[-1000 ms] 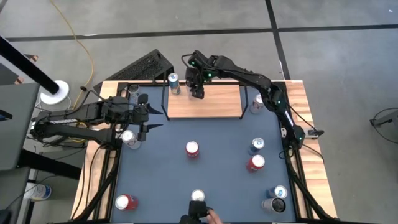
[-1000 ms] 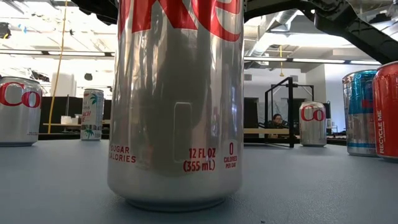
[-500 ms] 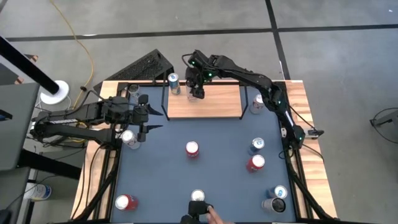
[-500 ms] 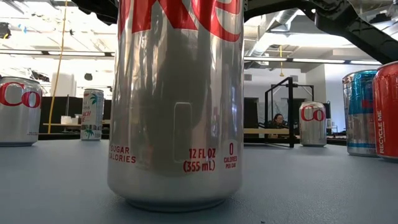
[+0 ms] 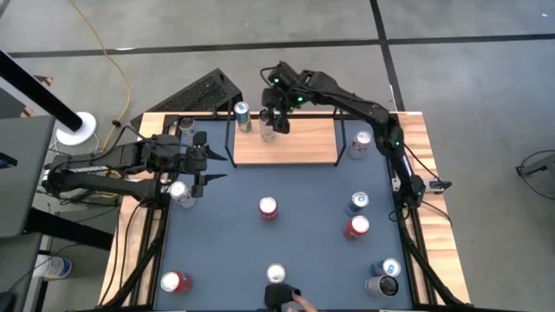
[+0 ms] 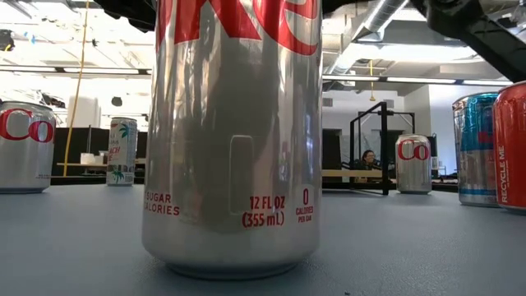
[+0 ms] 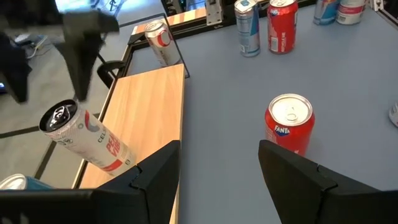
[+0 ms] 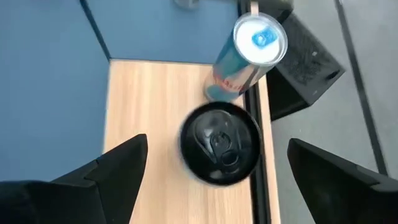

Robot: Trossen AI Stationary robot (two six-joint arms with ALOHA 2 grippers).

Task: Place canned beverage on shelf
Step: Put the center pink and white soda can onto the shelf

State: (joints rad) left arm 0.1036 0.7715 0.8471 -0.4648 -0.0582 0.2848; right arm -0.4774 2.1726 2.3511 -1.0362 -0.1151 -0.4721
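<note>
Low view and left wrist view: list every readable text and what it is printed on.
"12 FL OZ (355 mL)", "0 CALORIES PER CAN", "SUGAR CALORIES": big silver can.
"RECYCLE ME": red can at the right edge.
"Fanta": red can in the left wrist view.
Tilted silver can: lettering too blurred to read.

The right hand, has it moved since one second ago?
Yes. In the high view the right hand has shifted slightly toward the shelf's far edge, open over the black can.
</note>
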